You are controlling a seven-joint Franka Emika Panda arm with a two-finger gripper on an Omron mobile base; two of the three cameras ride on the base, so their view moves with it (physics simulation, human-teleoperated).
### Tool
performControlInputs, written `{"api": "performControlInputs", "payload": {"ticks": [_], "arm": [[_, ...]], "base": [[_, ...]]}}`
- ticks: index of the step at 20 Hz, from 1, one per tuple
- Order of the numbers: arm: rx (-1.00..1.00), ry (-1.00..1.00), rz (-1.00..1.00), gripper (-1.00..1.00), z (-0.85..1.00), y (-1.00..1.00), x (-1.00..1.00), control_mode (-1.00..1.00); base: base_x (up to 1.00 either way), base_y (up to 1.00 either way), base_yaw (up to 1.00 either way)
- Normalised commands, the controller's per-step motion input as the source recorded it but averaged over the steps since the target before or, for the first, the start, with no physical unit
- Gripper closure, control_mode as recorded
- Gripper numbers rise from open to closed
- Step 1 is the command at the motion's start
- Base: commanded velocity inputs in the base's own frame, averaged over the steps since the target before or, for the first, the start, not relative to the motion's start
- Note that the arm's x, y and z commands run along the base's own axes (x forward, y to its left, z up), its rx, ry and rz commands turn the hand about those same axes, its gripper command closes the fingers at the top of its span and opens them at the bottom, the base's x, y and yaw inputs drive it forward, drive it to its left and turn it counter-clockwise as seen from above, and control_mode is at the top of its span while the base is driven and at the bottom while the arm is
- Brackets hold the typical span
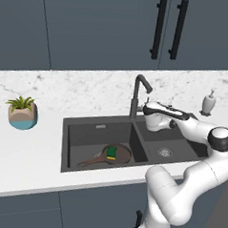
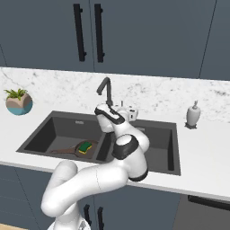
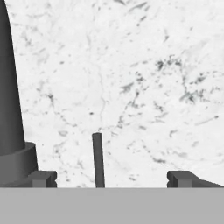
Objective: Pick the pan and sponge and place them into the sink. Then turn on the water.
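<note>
Low in the left basin of the sink (image 1: 76, 132), sponge (image 1: 112, 151) is seen resting on pan (image 1: 114, 155); pincer (image 3: 112, 178) is held apart beside faucet (image 1: 139, 91).

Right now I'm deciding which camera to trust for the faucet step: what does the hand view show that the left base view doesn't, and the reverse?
Hand view alone: a thin dark upright lever standing between the open hand's fingertips, against speckled white marble.

Left base view alone: the dark brown round pan carrying the yellow-and-green sponge in the left basin of the dark grey sink, the white soap dispenser, a potted plant.

Both: the dark gooseneck faucet, close beside the hand; no water stream is visible.
</note>
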Motion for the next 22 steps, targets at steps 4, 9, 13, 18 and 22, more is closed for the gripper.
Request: {"api": "performControlInputs", "payload": {"ticks": [4, 9, 13, 18, 22], "arm": [[0.00, 0.00, -0.06, -1.00, -0.08, -0.05, 0.07, -1.00], [0.00, 0.00, -0.02, -1.00, -0.01, 0.08, 0.21, -1.00], [0.00, 0.00, 0.00, -1.00, 0.00, 0.17, 0.27, -1.00], [0.00, 0.00, 0.00, -1.00, 0.00, 0.07, 0.23, -1.00], [0.00, 0.00, 0.00, -1.00, 0.00, 0.00, 0.28, -1.00]], "base": [[0.00, 0.00, 0.00], [0.00, 0.00, 0.00], [0.00, 0.00, 0.00], [0.00, 0.00, 0.00], [0.00, 0.00, 0.00]]}}
